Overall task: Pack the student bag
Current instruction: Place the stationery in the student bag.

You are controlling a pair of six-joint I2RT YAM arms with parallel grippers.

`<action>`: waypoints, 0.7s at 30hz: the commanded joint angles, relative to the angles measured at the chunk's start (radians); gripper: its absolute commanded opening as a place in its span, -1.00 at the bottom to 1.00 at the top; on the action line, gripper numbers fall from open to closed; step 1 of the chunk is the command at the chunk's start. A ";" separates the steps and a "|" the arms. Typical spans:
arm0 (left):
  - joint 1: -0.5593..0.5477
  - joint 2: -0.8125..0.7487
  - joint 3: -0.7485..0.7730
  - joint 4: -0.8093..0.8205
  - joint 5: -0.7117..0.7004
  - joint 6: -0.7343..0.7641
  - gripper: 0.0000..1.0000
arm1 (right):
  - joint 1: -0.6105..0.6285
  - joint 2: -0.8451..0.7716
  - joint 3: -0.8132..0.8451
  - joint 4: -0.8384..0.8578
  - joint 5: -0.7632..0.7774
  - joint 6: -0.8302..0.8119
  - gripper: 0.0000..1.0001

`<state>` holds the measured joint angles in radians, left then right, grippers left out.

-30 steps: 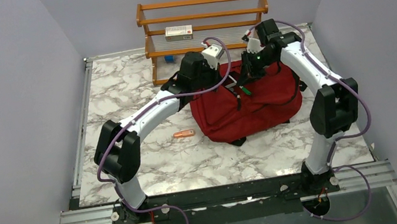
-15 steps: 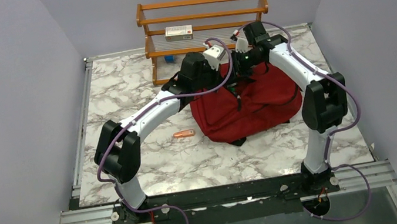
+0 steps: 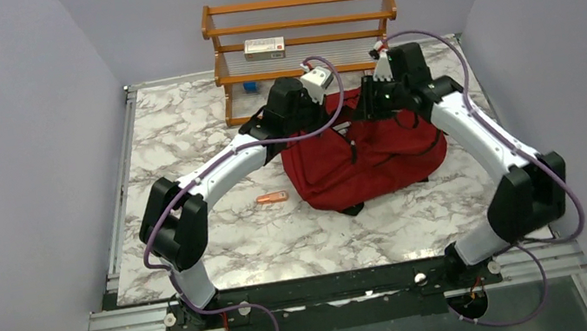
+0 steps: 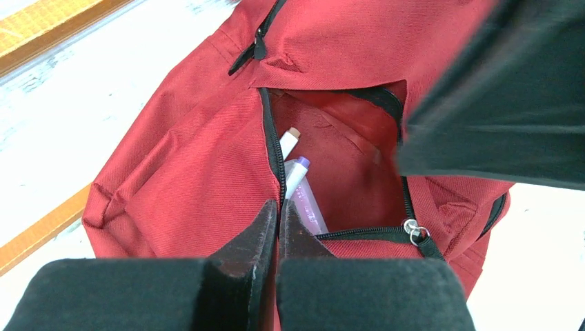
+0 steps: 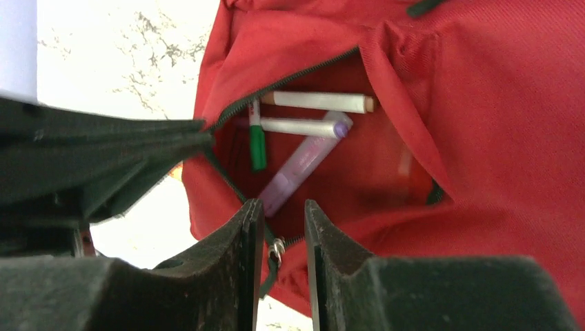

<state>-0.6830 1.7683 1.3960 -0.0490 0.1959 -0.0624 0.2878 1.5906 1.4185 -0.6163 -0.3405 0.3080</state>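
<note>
**Student bag [image 3: 368, 159] part packed, pocket not yet zipped**

My left gripper [image 4: 277, 221] was shut tight, its tips at the zip edge of the open pocket [image 4: 345, 165]. Whether it pinched cloth there I could not tell. My right gripper [image 5: 279, 227] stood narrowly parted and held nothing, with the zip pull [image 5: 276, 249] showing in the gap between its jaws. Just beyond, inside the pocket, lay a white marker [image 5: 317, 102], a purple-capped marker [image 5: 303, 127], a green pen [image 5: 257, 143] and a pale purple tube [image 5: 293, 176], so I judged that much done.

The bag slumped on the marble table [image 3: 182, 147], centre right of the top view, just in front of the wooden rack [image 3: 299, 22].

Left to do, as I read it: an orange pen [image 3: 272, 198] lay on the table just left of the bag. A white box [image 3: 264, 46] and a small blue thing [image 3: 249, 87] sat on the rack, and the pocket gaped open.
</note>
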 commanded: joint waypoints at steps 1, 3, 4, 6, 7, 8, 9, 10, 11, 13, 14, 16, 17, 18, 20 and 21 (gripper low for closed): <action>-0.004 0.003 0.000 -0.001 -0.029 -0.004 -1.00 | -0.001 -0.214 -0.221 0.224 0.127 0.042 -0.31; -0.003 0.009 0.001 0.000 -0.022 -0.011 -1.00 | -0.002 -0.298 -0.320 0.294 0.106 0.055 -0.21; -0.003 0.011 0.002 0.000 -0.020 -0.015 -1.00 | -0.001 -0.337 -0.364 0.322 0.088 0.056 -0.19; -0.003 0.011 0.006 -0.002 -0.020 -0.024 -1.00 | -0.001 -0.420 -0.453 0.397 0.032 0.048 -0.17; -0.002 0.011 0.008 -0.004 -0.020 -0.029 -1.00 | -0.001 -0.462 -0.491 0.425 0.018 0.040 -0.16; -0.002 0.012 0.012 -0.007 -0.023 -0.040 -1.00 | -0.001 -0.497 -0.523 0.448 0.008 0.031 -0.13; 0.000 0.016 0.017 -0.008 -0.020 -0.052 -1.00 | -0.001 -0.523 -0.545 0.453 0.002 0.021 -0.10; 0.004 0.020 0.021 -0.010 -0.012 -0.062 -1.00 | -0.001 -0.540 -0.555 0.444 -0.006 0.009 -0.09; 0.007 0.024 0.025 -0.011 -0.003 -0.074 -1.00 | 0.000 -0.553 -0.563 0.436 -0.024 -0.007 -0.09; 0.015 0.031 0.030 -0.014 0.018 -0.099 -1.00 | 0.006 -0.586 -0.581 0.432 -0.068 -0.025 -0.09; 0.018 0.035 0.034 -0.014 0.030 -0.106 -1.00 | 0.018 -0.606 -0.595 0.441 -0.083 -0.033 -0.09; 0.023 0.038 0.041 -0.019 0.048 -0.112 -1.00 | 0.071 -0.641 -0.610 0.438 -0.072 -0.063 -0.09; 0.024 0.038 0.044 -0.021 0.051 -0.112 -1.00 | 0.110 -0.653 -0.615 0.433 -0.051 -0.090 -0.08; 0.025 0.039 0.044 -0.023 0.052 -0.112 -1.00 | 0.153 -0.662 -0.619 0.432 -0.031 -0.104 -0.08; 0.029 0.036 0.044 -0.024 0.054 -0.113 -1.00 | 0.233 -0.671 -0.637 0.449 -0.010 -0.135 -0.08; 0.031 0.035 0.044 -0.023 0.054 -0.113 -1.00 | 0.269 -0.673 -0.654 0.466 -0.011 -0.141 -0.08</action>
<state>-0.6632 1.8023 1.4006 -0.0578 0.2195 -0.1566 0.4438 0.9409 0.8047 -0.2199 -0.3584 0.2474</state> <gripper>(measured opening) 0.008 0.457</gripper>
